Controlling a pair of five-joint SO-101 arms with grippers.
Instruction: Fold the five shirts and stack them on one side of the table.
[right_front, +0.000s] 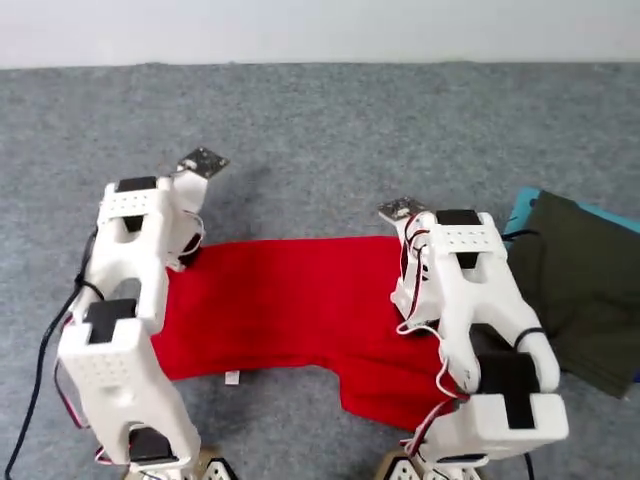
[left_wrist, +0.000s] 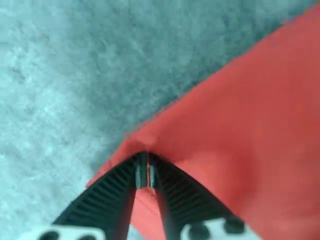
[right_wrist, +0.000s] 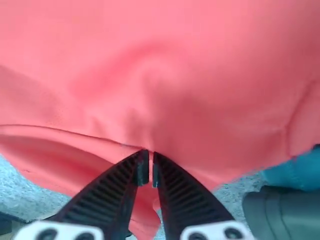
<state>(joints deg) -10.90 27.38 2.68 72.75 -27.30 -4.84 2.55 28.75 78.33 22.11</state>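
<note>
Across the grey table (right_front: 300, 130) stretches the red shirt (right_front: 280, 300), left gripper (left_wrist: 144, 172) clamping its far left corner and right gripper (right_wrist: 150, 167) a fold nearer the front.

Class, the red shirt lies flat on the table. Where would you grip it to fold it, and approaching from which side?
Probably the far left corner and a fold on the right, nearer the front, one gripper each, coming from above. The red shirt lies spread wide and flat, so only a corner or a fold offers a pinch; the left gripper and right gripper are shut there.
</note>
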